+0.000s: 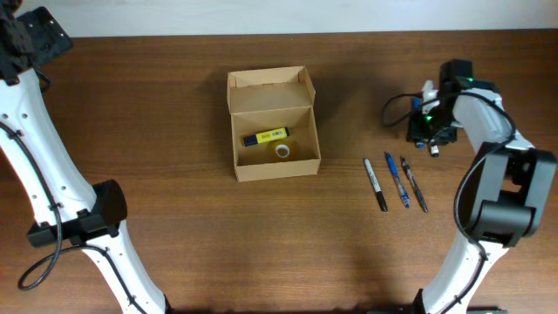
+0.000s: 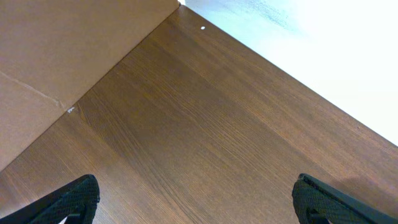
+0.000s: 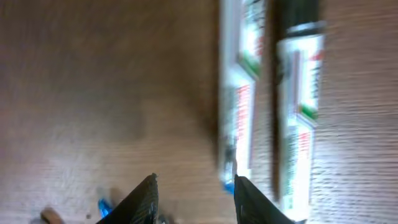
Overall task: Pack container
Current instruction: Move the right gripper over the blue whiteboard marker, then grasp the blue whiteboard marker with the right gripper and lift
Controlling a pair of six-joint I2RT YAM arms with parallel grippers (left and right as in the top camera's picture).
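Two things, yellow marker (image 1: 264, 136) and small ring (image 1: 282, 151), lie in the container (image 1: 275, 167); both jaws gape empty.

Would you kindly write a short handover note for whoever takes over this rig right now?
Left pincer: open, empty, over bare table.
Right pincer: open, empty, near two white markers; that view is blurred.
Container: open mid-table.
Done: yellow highlighter and a small ring are inside.
Left: three pens lie right of the container, unpacked, as do the markers; the lid is not yet closed.
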